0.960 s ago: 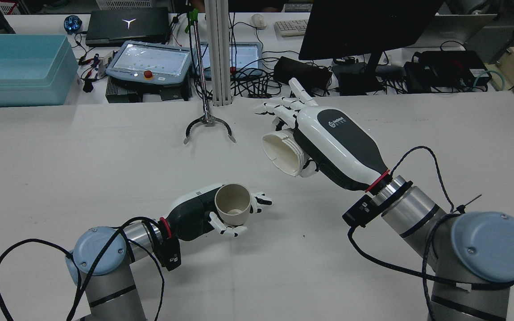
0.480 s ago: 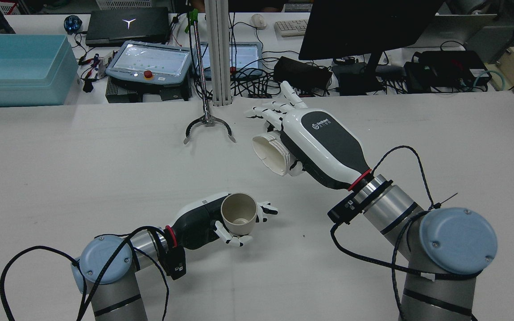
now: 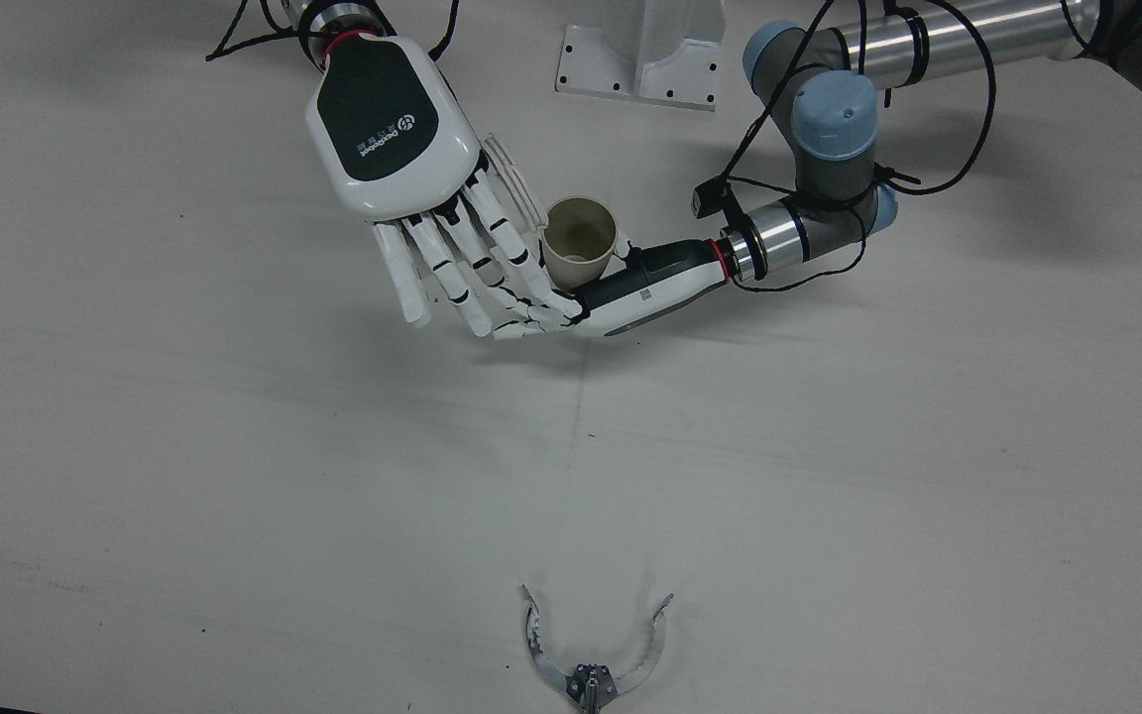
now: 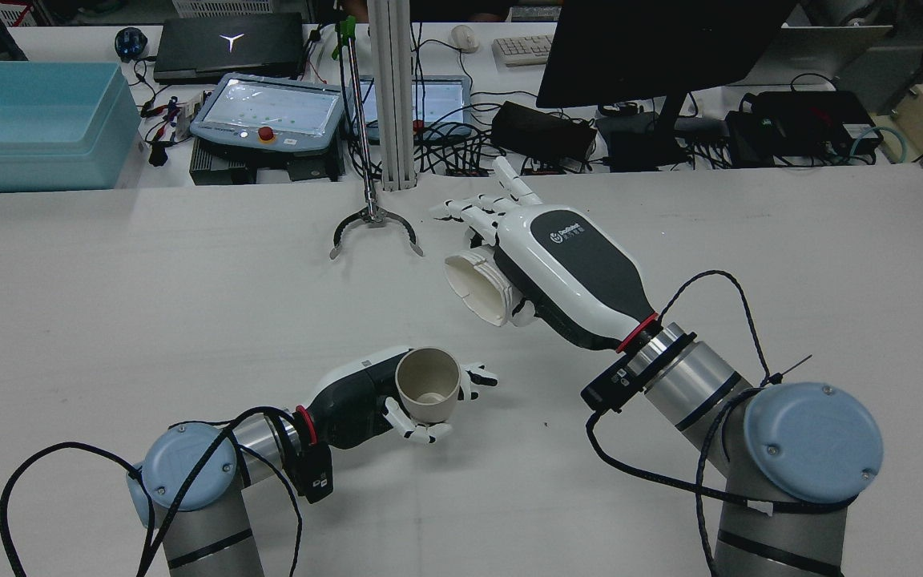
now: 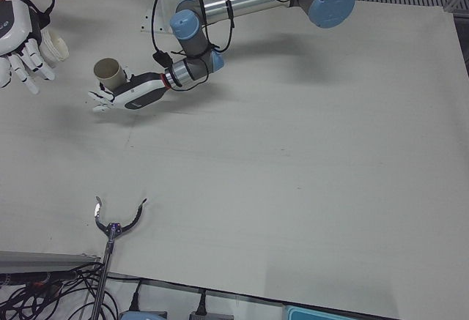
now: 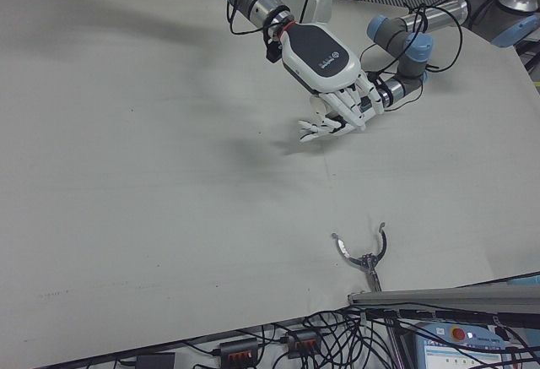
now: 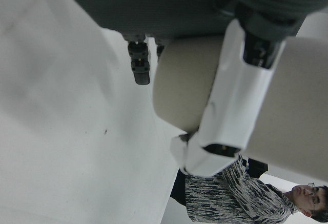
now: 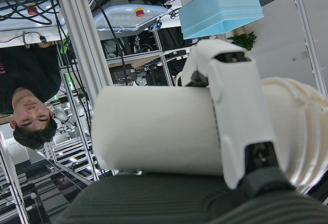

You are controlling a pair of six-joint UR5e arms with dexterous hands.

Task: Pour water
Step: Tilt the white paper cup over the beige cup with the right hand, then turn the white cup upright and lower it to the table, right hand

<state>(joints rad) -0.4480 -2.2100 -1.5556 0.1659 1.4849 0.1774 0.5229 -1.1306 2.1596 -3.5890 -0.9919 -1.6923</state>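
My left hand [image 4: 365,397] is shut on a beige cup [image 4: 428,385] and holds it upright, low over the table; the cup also shows in the front view [image 3: 579,241] and the left-front view [image 5: 110,71]. My right hand [image 4: 566,268] is shut on a white ribbed cup [image 4: 477,286], tipped on its side with its mouth facing the view's left. The white cup is above and beyond the beige cup, apart from it. In the right hand view a finger presses across the white cup [image 8: 154,131]. In the front view the right hand [image 3: 412,198] hides most of the white cup.
A claw-shaped grabber tool [image 4: 375,224] lies on the table beyond the cups, hanging from a rod by an aluminium post [image 4: 393,96]. A blue bin [image 4: 29,120], a teach pendant [image 4: 269,112] and cables sit on the far bench.
My right hand has carried the white cup to the left, closer to above the beige cup. My left hand shifted slightly right with the beige cup, then held still.
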